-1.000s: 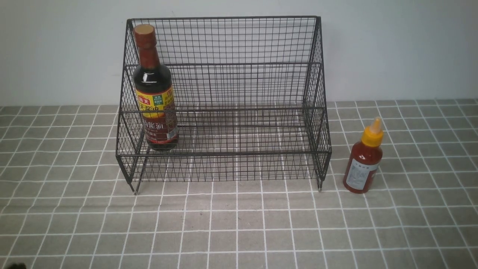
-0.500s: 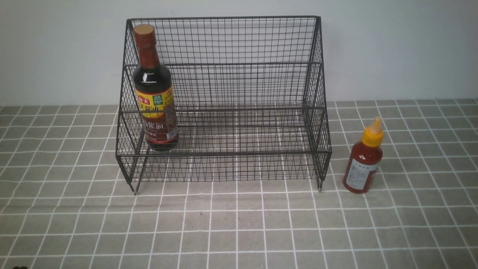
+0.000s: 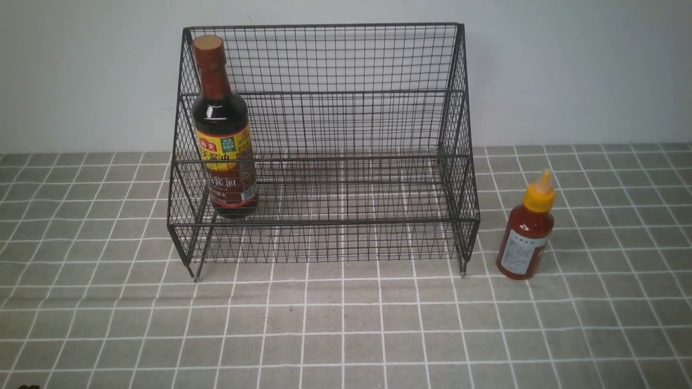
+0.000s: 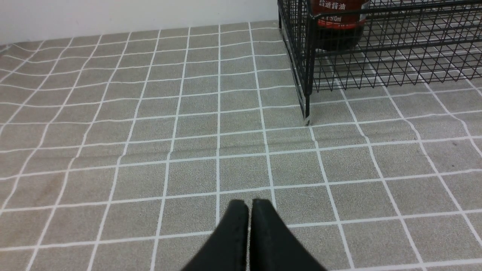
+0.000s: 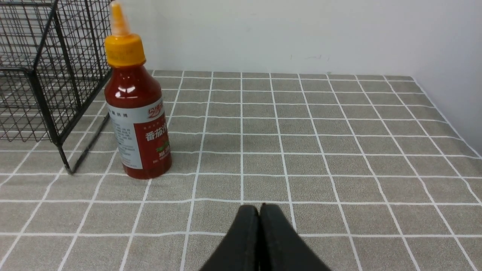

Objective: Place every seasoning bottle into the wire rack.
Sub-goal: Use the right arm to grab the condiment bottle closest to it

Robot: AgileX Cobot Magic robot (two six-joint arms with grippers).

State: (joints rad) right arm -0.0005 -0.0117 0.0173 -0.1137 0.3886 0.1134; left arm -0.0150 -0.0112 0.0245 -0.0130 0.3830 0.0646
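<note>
The soy sauce bottle (image 3: pixel 224 140) stands upright inside the wire rack (image 3: pixel 457 162), at its left end on what looks like the lowest tier. The red tomato sauce bottle (image 3: pixel 527 232) is the one left to do. It stands upright on the desk (image 3: pixel 346 335), just beside the rack's right front foot and apart from it.

The right fingers (image 5: pixel 246 229) are pressed together and hold nothing, hovering low over the checked cloth near that bottle. The left fingers (image 4: pixel 235 222) are likewise closed and empty, near the rack's left front foot.

The step in hand is probably the right arm's reach for the red bottle. To do it well, the fingers should:
- spread wide before closing in;
- take the round body at the label, below the sloping shoulder, since the yellow nozzle cap is too narrow to hold firmly;
- keep clear of the rack's side mesh on the approach;
- carry the bottle upright over the front rail and down onto free shelf to the right of the soy sauce.

The front view shows neither arm. The left wrist view cuts the soy sauce bottle off above its base. In the right wrist view the nozzle tip runs to the picture's edge. The label's small print is unreadable.
</note>
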